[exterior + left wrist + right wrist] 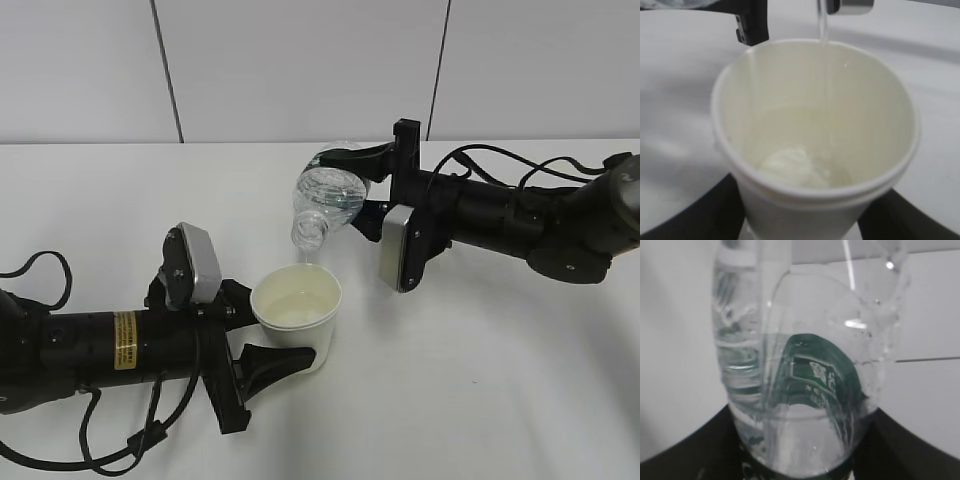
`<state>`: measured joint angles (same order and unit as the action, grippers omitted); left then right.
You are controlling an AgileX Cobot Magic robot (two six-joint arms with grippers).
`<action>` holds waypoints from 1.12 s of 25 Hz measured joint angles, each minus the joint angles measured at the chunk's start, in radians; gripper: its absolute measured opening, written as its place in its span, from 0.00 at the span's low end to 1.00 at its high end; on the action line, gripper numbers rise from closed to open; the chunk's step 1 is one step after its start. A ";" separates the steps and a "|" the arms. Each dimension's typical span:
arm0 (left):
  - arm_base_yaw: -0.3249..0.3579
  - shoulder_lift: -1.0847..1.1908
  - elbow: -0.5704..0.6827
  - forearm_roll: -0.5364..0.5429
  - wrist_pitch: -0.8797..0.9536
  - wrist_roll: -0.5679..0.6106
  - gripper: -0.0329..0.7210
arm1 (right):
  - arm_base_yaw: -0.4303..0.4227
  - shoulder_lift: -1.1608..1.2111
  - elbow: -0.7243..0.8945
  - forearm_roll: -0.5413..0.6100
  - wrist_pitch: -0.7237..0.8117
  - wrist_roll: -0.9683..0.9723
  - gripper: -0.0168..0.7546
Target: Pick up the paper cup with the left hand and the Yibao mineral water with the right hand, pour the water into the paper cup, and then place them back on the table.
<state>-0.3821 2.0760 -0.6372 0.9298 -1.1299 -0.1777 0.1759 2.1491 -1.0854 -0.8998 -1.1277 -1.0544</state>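
Now your right hand (372, 187) pinches the tilted Yibao mineral water (330, 195) between its fingers, pouring into the paper cup (296, 315) gripped by your left hand (268, 335).

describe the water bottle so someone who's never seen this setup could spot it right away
On the white table, follow the black arm coming in from the right to its gripper. Clamped there and tipped mouth-down over the cream paper cup is the Yibao mineral water. It is the only see-through thing: clear ribbed plastic with a dark green label, a thin stream falling from it.
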 joint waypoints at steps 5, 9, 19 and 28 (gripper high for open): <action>0.000 0.000 0.000 -0.041 0.000 0.000 0.63 | 0.000 0.000 0.000 0.000 -0.002 0.268 0.53; 0.000 0.000 0.000 -0.058 0.001 0.000 0.63 | 0.000 0.000 0.000 0.008 -0.002 0.590 0.53; 0.010 -0.025 0.000 -0.125 0.001 0.000 0.63 | -0.049 0.000 0.014 0.020 -0.002 1.207 0.53; 0.115 -0.025 0.000 -0.131 0.001 0.000 0.63 | -0.122 -0.024 0.123 -0.076 -0.002 1.366 0.53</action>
<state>-0.2672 2.0515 -0.6372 0.7983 -1.1288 -0.1777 0.0536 2.1249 -0.9626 -0.9755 -1.1300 0.3113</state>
